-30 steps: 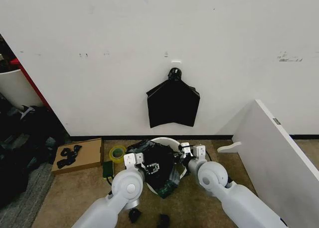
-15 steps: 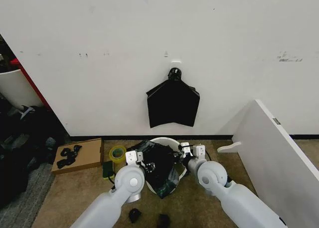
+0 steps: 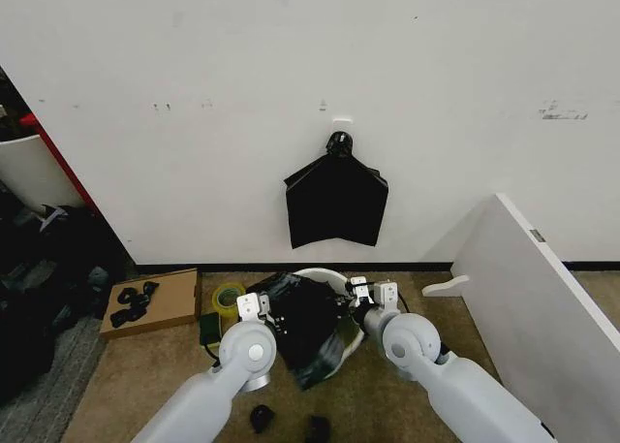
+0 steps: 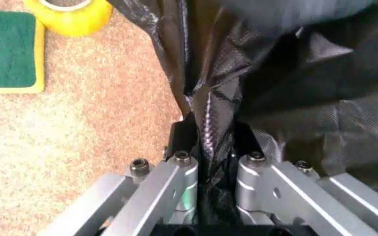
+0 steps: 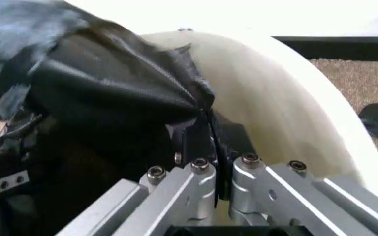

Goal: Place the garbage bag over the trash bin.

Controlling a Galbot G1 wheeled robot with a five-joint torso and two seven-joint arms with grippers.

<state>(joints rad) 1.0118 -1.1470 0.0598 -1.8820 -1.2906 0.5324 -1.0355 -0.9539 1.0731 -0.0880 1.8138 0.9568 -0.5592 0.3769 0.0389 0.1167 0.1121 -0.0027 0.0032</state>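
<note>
Low in the frame's centre, my left gripper (image 3: 260,307) and right gripper (image 3: 373,295) each pinch the garbage bag (image 3: 305,322), draped partly over the trash bin (image 3: 320,272), whose far rim remains uncovered.

The left gripper (image 4: 213,140) is clamped on a pleated fold of the garbage bag (image 4: 294,83), whose glossy black plastic spreads toward 1 o'clock. On the speckled brown carpet (image 4: 77,123), a yellow tape roll (image 4: 69,14) sits at 11 o'clock, with a green sponge (image 4: 8,51) just beside it at 10 o'clock.
</note>
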